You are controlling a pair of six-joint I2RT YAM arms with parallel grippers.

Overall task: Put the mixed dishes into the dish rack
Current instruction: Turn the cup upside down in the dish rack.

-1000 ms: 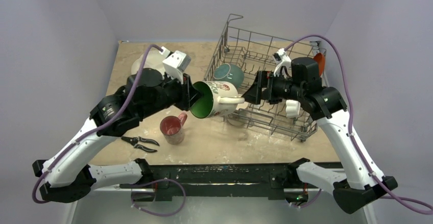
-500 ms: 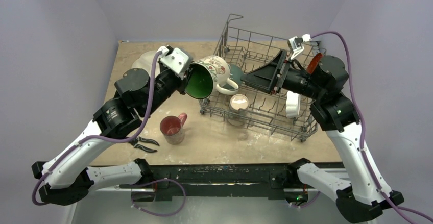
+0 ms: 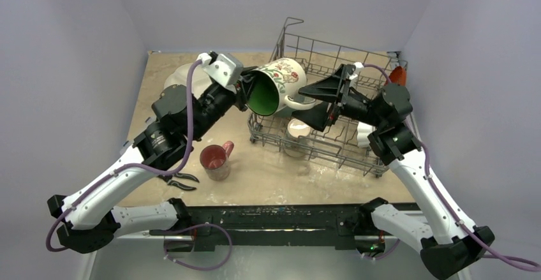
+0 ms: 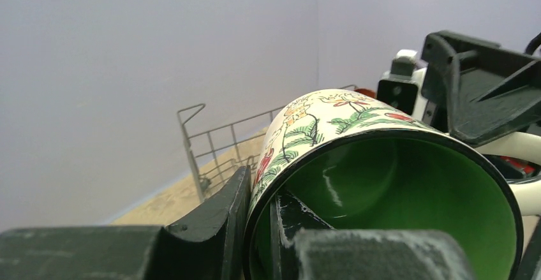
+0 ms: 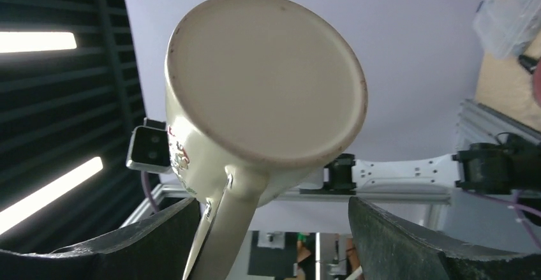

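The left claw is almost closed and pinches the rim of the cream mug, which has a flower pattern and a green inside. In the left wrist view one finger lies on the outer wall and the other presses on the green inner wall. The mug is in the air and lies on its side, with its mouth towards the left claw and its flat base towards the right claw. It hangs over the left wall of the dish rack, which spreads out below both claws. The right claw is wide open and holds nothing. In its own wrist view the base and the handle of the mug fill the space just in front of its two fingers, but I cannot tell if they touch. A pale cup stands at the near left corner of the rack, below the gap between the two claws. A red mug stands on the table, below and on the near side of the left claw, with the pliers just beside it. An orange plate shows at the far right of the rack, behind the right claw.
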